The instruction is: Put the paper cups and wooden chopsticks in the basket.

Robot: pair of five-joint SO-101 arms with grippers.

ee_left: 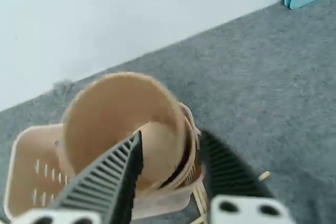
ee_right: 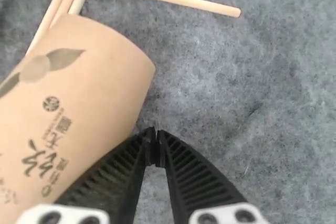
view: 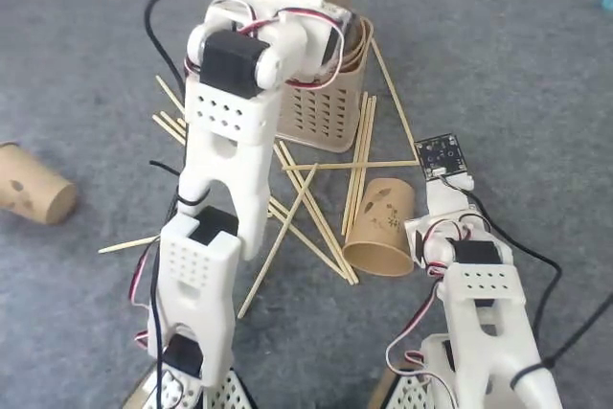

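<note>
1. Hovering over the beige slotted plastic basket [view: 321, 117] near the far edge of the grey felt tabletop [view: 536, 93], the left gripper [ee_left: 172, 137] had its black ribbed fingers [ee_left: 105, 182] spread. One finger sat inside and the other outside the wall of a tan paper cup [ee_left: 121, 114].
2. That cup sat tilted in the basket with its mouth toward the wrist camera, and further cup rims showed close against it.
3. The left arm's white body [view: 230, 122] covered much of the basket from above.
4. A printed brown paper cup [view: 383, 227] lay on its side near the tabletop's middle, mouth toward the near edge. The right gripper [ee_right: 156, 142], pressed together on nothing, had its tip just beside this cup's wall.
5. Pale wooden chopsticks [view: 311, 203] lay criss-crossed around the basket. A few lay beside its right wall, several ran alongside the lying cup, and one crossed just beyond it.
6. A third paper cup [view: 34, 193] lay on its side at the left edge, well apart.
</note>
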